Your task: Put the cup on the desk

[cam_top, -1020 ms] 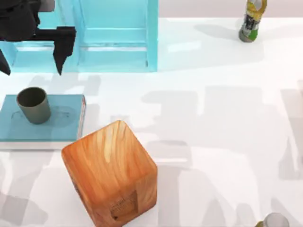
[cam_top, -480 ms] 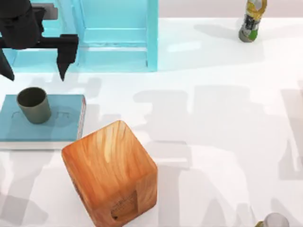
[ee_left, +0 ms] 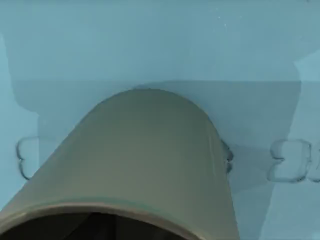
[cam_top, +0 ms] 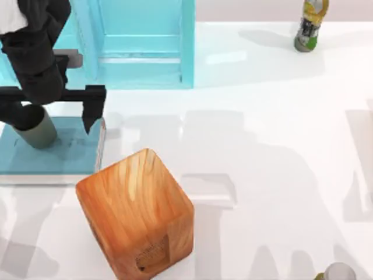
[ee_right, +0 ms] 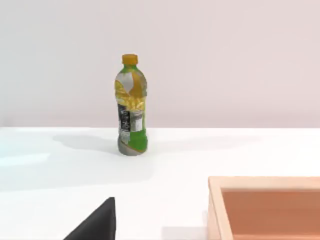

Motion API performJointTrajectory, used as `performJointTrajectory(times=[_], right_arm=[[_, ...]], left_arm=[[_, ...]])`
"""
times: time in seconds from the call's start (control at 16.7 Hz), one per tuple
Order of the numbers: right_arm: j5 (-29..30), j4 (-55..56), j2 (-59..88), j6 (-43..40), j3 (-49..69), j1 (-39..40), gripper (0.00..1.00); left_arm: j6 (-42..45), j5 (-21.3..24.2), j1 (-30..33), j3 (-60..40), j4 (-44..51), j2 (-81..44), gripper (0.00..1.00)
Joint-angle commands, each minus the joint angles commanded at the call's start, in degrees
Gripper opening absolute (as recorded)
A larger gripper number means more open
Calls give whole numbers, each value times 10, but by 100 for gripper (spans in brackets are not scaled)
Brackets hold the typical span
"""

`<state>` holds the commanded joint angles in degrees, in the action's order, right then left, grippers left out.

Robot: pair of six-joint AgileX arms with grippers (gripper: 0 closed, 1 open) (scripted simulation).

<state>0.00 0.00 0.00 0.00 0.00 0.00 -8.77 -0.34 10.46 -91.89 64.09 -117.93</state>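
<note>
The olive-grey cup [cam_top: 39, 134] stands tilted on the flat teal book [cam_top: 64, 157] at the left of the white desk [cam_top: 262, 146]. My left gripper [cam_top: 49, 129] hangs directly over the cup, open, with its black fingers [cam_top: 92, 111] spread wider than the cup. The cup's mouth still shows from above. In the left wrist view the cup [ee_left: 145, 165] sits very close, its dark inside at the frame's edge, with the book [ee_left: 250, 60] behind it. A dark part of my right gripper [ee_right: 95, 225] shows in the right wrist view.
A turquoise shelf unit [cam_top: 140, 46] stands behind the book. A large wooden block [cam_top: 137, 213] sits right of the book's near corner. A bottle [cam_top: 309, 23] stands at the far right, and a light grey round-topped object [cam_top: 340, 272] at the near right.
My left gripper has moved from in front of the shelf toward the book and come down over the cup, staying open. The cup has shifted and tipped a little.
</note>
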Motion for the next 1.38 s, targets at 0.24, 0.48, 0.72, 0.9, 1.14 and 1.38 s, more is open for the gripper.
performJointTrajectory(times=[0.24,0.48,0.72,0.9,1.14,1.38], right_arm=[[0,0,0,0,0,0,100],[0,0,0,0,0,0,100],[0,0,0,0,0,0,100],[0,0,0,0,0,0,100],[0,0,0,0,0,0,100],[0,0,0,0,0,0,100]], left_arm=[[0,0,0,2,-2,0,100],[0,0,0,2,-2,0,70],[0,0,0,2,-2,0,40],[0,0,0,2,-2,0,17],[0,0,0,2,-2,0,0],[0,0,0,2,-2,0,0]])
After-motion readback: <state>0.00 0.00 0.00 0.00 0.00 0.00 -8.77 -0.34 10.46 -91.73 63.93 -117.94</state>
